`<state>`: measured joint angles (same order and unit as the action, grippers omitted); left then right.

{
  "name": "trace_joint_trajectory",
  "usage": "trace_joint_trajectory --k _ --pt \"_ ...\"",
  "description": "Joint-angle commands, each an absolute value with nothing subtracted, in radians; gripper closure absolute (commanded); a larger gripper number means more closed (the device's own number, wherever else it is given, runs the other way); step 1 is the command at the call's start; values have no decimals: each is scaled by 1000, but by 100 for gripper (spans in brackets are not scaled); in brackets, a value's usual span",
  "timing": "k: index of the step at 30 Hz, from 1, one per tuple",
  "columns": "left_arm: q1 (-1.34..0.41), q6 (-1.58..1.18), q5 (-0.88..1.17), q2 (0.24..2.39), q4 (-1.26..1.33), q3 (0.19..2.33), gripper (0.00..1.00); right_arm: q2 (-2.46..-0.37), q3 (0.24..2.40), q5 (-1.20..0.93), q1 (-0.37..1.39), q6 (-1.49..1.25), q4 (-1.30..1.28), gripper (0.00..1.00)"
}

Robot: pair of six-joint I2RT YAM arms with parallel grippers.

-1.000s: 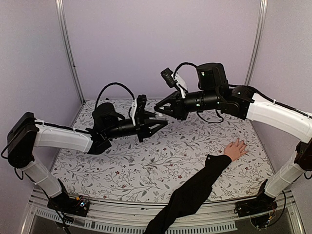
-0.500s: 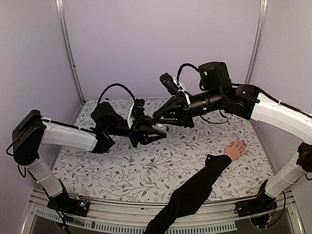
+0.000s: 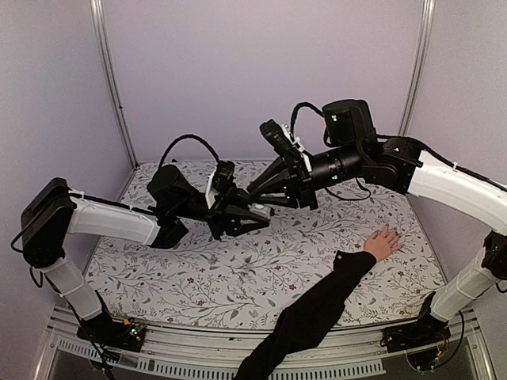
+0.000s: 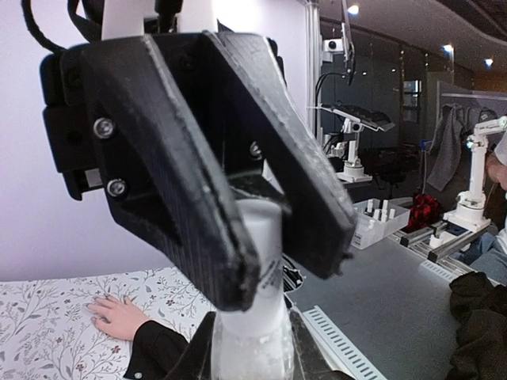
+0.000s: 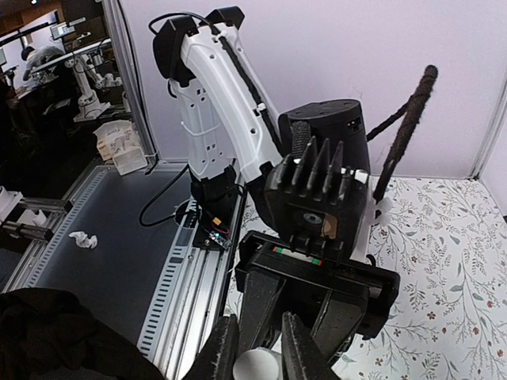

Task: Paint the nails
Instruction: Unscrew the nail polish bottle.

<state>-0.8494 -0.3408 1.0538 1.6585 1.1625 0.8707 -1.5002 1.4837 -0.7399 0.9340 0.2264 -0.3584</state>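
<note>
Meeting tip to tip above the floral bench [image 3: 238,277] in the top view, the left claw [image 3: 252,214] closes on a small pale bottle [image 3: 261,210] and the right claw is open around its end. A human hand [image 3: 383,242] in a black sleeve [image 3: 317,305] lies flat on the bench, well apart from both claws, below and to the right of them. The nails [image 3: 394,231] at its spread fingertips are too small to make out. In the left wrist view, the right claw [image 4: 283,273] is open around the top of the pale bottle [image 4: 255,237], and dark fingers of the left claw hold the bottle's lower end. The hand [image 4: 119,315] lies on the bench below and left of the right claw. In the right wrist view, the right claw [image 5: 259,331] is open around the bottle's white round end [image 5: 257,366], with the left claw [image 5: 317,289] directly beyond it.
</note>
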Motion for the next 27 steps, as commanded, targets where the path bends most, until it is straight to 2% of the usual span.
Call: trace_joint_trajectory --k 1,3,5,11,18,27 --pt "-859 -273 1001 1619 1213 862 100 -1469 1485 -669 923 205 -339 74" --pt "-855 -257 955 1607 1202 850 100 -1457 1472 -644 923 191 -318 59" --pt "-852 -211 888 1590 1152 842 100 -1446 1462 -614 921 165 -303 52" --pt "-853 -138 697 1548 1091 807 100 -1419 1435 -456 917 78 -258 45" --pt "-855 -107 405 1537 986 813 100 -1429 1456 -326 918 -32 -244 45" --pt "-890 -27 173 1556 871 855 100 -1529 1571 -162 918 -107 -336 57"
